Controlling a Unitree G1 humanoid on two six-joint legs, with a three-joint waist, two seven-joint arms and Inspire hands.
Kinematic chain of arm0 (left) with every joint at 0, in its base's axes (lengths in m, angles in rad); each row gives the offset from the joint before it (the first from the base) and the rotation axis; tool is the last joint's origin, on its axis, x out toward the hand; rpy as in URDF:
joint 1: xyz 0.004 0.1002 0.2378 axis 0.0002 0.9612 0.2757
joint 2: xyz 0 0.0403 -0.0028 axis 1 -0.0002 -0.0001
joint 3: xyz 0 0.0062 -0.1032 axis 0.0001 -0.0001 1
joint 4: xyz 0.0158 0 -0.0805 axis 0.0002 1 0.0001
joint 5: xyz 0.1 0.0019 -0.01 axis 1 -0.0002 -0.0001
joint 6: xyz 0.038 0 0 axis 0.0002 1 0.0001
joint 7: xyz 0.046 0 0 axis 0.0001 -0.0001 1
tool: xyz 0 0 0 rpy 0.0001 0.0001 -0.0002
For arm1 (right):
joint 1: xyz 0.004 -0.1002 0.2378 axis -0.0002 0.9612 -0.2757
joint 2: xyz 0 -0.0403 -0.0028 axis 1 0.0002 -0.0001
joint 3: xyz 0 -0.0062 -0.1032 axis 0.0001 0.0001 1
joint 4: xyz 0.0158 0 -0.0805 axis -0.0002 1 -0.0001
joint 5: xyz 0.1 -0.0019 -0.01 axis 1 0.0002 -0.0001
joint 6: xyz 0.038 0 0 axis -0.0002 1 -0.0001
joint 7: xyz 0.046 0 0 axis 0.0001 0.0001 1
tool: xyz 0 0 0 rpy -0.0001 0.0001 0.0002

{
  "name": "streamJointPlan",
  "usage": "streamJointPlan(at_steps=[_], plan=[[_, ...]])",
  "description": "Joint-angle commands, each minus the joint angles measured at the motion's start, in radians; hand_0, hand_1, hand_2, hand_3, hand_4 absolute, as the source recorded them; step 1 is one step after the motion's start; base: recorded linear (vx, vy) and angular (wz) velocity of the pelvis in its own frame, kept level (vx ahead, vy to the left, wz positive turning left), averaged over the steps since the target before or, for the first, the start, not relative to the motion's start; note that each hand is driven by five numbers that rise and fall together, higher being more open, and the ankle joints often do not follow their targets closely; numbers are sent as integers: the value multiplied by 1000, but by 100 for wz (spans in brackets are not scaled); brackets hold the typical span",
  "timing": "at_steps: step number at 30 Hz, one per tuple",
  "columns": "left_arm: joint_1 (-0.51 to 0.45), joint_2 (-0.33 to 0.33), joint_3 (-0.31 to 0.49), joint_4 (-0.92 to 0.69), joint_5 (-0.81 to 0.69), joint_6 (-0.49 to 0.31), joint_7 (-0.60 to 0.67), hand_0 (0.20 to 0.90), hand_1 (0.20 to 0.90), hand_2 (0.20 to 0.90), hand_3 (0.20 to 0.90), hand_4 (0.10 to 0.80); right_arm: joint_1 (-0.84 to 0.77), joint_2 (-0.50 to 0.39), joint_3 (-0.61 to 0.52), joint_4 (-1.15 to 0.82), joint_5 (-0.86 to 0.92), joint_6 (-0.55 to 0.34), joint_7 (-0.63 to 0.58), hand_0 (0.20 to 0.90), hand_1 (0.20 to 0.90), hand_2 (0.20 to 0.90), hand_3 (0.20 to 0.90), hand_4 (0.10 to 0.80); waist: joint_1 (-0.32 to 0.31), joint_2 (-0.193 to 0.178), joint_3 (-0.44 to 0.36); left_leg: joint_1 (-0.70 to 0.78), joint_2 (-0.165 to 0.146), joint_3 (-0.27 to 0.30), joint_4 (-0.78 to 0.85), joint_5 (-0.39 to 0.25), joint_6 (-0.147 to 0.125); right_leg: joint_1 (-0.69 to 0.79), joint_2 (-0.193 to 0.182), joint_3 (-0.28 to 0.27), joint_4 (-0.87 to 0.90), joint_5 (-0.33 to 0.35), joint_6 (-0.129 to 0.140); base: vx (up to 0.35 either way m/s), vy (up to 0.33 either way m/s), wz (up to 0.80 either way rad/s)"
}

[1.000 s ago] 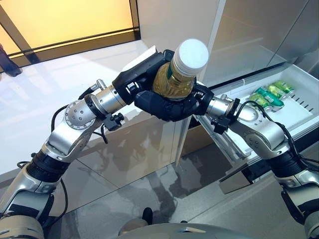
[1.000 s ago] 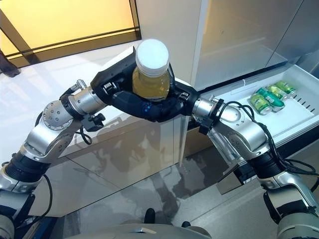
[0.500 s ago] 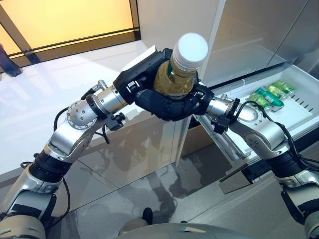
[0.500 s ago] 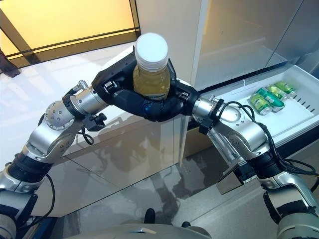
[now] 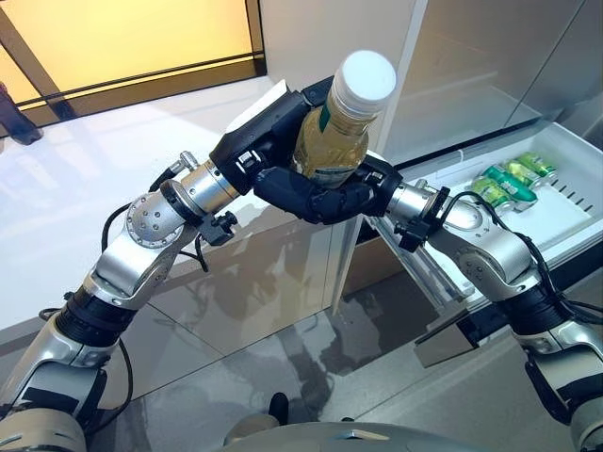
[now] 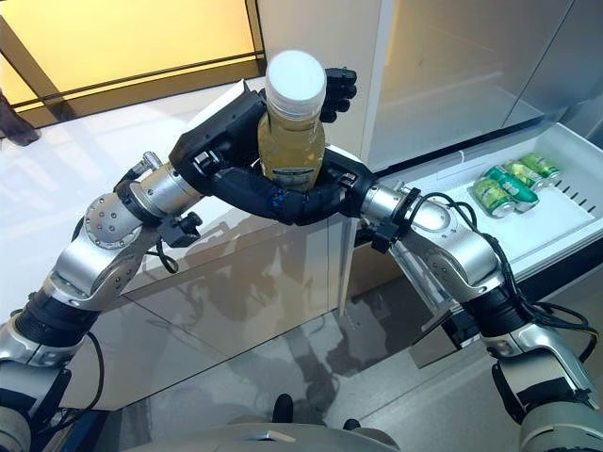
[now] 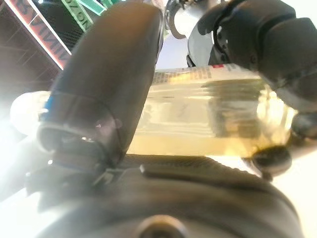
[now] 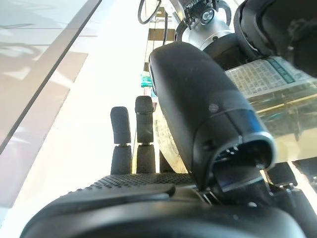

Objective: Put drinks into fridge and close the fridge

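A clear bottle (image 5: 341,132) of yellow drink with a white cap is held in mid-air between my two hands, cap up and tilted a little. My left hand (image 5: 267,139) reaches in from the left; its thumb (image 7: 106,94) lies along the bottle (image 7: 203,116) and its fingers (image 6: 339,89) are opened out nearly straight behind the neck. My right hand (image 5: 325,200) comes from the right and wraps the bottle's lower part from below. In the right wrist view its thumb (image 8: 203,109) presses against the bottle's label (image 8: 277,79).
An open white fridge drawer (image 5: 575,221) stands at the right with several green cans (image 5: 509,184) lying in it. Grey fridge panels (image 5: 471,66) rise behind it. A glossy pale floor (image 5: 85,179) lies below my arms.
The bottle has risen higher out of my hands and tipped slightly, so more of its body and label shows. My left hand's fingers now show beside the cap.
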Motion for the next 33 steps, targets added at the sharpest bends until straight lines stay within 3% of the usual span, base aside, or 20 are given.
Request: streamJointPlan(at_steps=[1, 9, 20, 22, 24, 27, 28, 33], plan=[[-8, 4, 138, 96, 90, -96, 131, 900, 900, 900, 900, 800, -97, 72, -113, -83, 72, -173, 11, 300, 300, 300, 200, 100, 8, -29, -137, 40, -31, 13, 1, -115, 19, -55, -17, 7, 21, 44, 61, 0, 0, 0], [54, 68, 221, 137, 158, -103, 179, 900, 900, 900, 900, 800, -63, 54, -167, -95, 77, -202, 0, 300, 300, 300, 200, 100, 18, -29, -137, 32, -30, 11, 3, -111, 18, -58, -16, 1, 19, 44, 60, 0, 0, 0], [282, -4, 392, 140, 140, -134, 236, 900, 900, 900, 900, 800, 29, 55, -288, -174, 71, -244, -17, 300, 300, 300, 200, 100, 33, -34, -130, 31, -30, -1, 3, -114, 21, -57, -14, -2, 21, 39, 57, -3, 0, 0], [307, -22, 403, 139, 58, -131, 211, 900, 900, 900, 900, 800, 39, 55, -299, -189, 69, -252, -27, 300, 300, 300, 200, 100, 34, -35, -128, 32, -30, -3, 3, -114, 21, -57, -14, -2, 21, 39, 57, 0, 0, 0], [357, -88, 424, 107, -135, -107, 80, 900, 900, 900, 900, 800, 70, 58, -335, -218, 54, -260, -30, 300, 300, 300, 200, 100, 36, -36, -130, 28, -31, -7, 3, -114, 21, -59, -14, -3, 20, 38, 56, -23, 1, 1], [415, -174, 443, 58, -393, -12, -79, 900, 900, 900, 900, 800, 116, 66, -376, -243, 28, -276, -17, 300, 300, 300, 200, 100, 36, -36, -127, 24, -28, -7, 2, -109, 20, -66, -15, -3, 24, 42, 56, -29, 2, 1], [447, -226, 441, 30, -530, 69, -166, 900, 900, 900, 900, 800, 139, 64, -398, -267, 17, -278, -21, 300, 300, 300, 200, 100, 34, -36, -127, 23, -28, -6, 2, -109, 18, -69, -15, -2, 26, 42, 56, 0, 0, 0], [498, -394, 374, -2, -882, 324, -429, 900, 900, 900, 900, 800, 147, 51, -429, -290, 3, -266, -57, 300, 300, 300, 200, 100, 22, -38, -121, 25, -27, 2, 2, -115, 19, -75, -12, 9, 30, 44, 50, -8, 5, -1]])
